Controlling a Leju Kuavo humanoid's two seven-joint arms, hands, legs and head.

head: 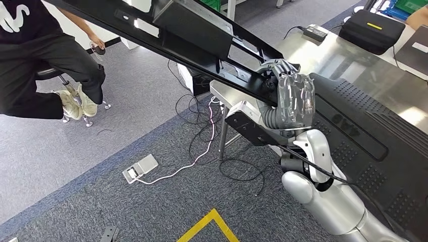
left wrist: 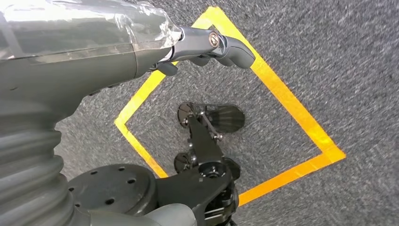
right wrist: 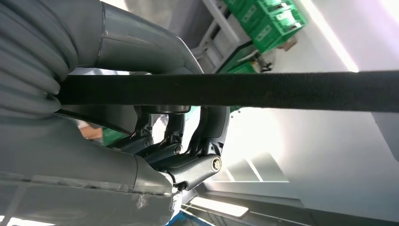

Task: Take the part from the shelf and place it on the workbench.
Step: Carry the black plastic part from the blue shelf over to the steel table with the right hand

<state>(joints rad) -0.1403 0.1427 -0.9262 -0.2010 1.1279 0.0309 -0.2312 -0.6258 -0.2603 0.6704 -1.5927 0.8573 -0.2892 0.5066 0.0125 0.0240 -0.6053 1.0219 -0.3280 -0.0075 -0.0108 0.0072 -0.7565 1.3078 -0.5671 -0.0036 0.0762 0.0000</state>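
Observation:
The part (head: 192, 35) is a long black metal frame that slants from the upper left of the head view down toward the workbench (head: 323, 50). My right hand (head: 290, 96) grips its lower end, right at the bench's near corner. The part is held above the floor. In the right wrist view, dark fingers (right wrist: 188, 141) curl around the part's black edge (right wrist: 282, 92). My left hand (left wrist: 155, 47) hangs over the carpet, its fingers out and holding nothing.
A large black perforated panel (head: 373, 141) lies on the steel workbench, with a black case (head: 371, 27) and a power adapter (head: 315, 33) farther back. A person (head: 45, 55) sits on a stool at the upper left. Cables and a power strip (head: 140, 168) lie on the carpet, near yellow floor tape (left wrist: 291, 113).

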